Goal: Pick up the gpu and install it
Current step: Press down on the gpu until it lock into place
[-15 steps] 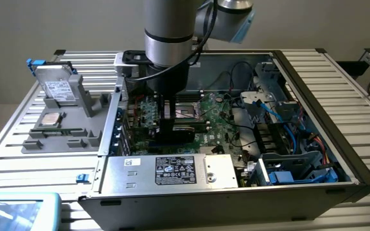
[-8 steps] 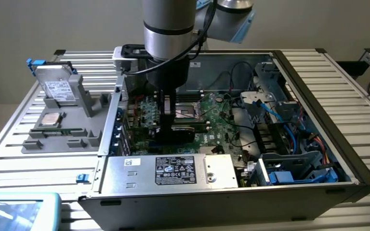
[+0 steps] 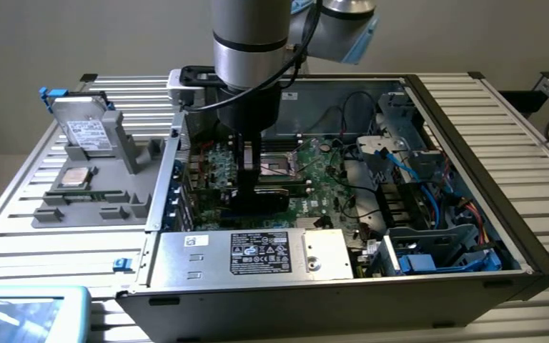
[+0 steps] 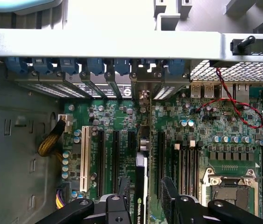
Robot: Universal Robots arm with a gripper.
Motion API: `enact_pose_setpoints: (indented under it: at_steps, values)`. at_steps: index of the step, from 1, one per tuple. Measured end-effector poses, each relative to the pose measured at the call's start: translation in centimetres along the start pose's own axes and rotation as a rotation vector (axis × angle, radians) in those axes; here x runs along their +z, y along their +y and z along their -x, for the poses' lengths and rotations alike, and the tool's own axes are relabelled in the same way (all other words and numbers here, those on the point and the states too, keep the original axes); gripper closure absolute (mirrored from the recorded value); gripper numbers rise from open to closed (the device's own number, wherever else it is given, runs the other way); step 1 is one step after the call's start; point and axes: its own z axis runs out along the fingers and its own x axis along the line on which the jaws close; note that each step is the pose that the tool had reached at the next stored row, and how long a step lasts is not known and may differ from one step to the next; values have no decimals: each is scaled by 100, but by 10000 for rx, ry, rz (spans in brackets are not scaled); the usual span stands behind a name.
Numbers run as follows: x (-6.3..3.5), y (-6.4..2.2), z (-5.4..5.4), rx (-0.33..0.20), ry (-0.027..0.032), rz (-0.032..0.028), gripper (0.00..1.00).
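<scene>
1. The gpu (image 4: 141, 186) stands on edge in a motherboard (image 4: 201, 140) slot inside the open computer case (image 3: 465, 143), its narrow top edge running toward the rear slot brackets (image 4: 99, 88).
2. The gripper (image 4: 143, 198) sits directly over the card; one finger (image 4: 122, 191) lies on one side and the padded finger on the other, the card between them.
3. The jaws stand apart, with a visible gap on each side of the card; no clamping is seen.
4. In the exterior view the arm (image 3: 251, 43) reaches down into the case centre, gripper (image 3: 255, 193) low at the board.
5. On the exterior view's left, a grey tray (image 3: 83, 207) holds a hard drive (image 3: 88, 132) and a processor (image 3: 72, 177).
6. The power supply (image 3: 255, 254) lies along the near side.
</scene>
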Motion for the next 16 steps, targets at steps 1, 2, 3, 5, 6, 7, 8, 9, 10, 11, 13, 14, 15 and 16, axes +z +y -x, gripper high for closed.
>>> enact_pose_setpoints:
  at_steps: [1,2,3,5,6,7,8,9,10,11,13,14,15,16]
  values:
    - [0,0,0,0,0,0,59]
    - [0,0,0,0,0,0,59]
    - [0,0,0,0,0,0,59]
    - [0,0,0,0,0,0,59]
    - [0,0,0,0,0,0,61]
    - [0,0,0,0,0,0,67]
    - [0,0,0,0,0,0,67]
    - [0,0,0,0,0,0,74]
    - [0,0,0,0,0,0,80]
    - [0,0,0,0,0,0,85]
    - [0,0,0,0,0,-4,88]
    - [0,7,0,3,2,-23,88]
    - [1,15,0,11,3,-65,88]
    - [2,22,0,24,2,-109,88]
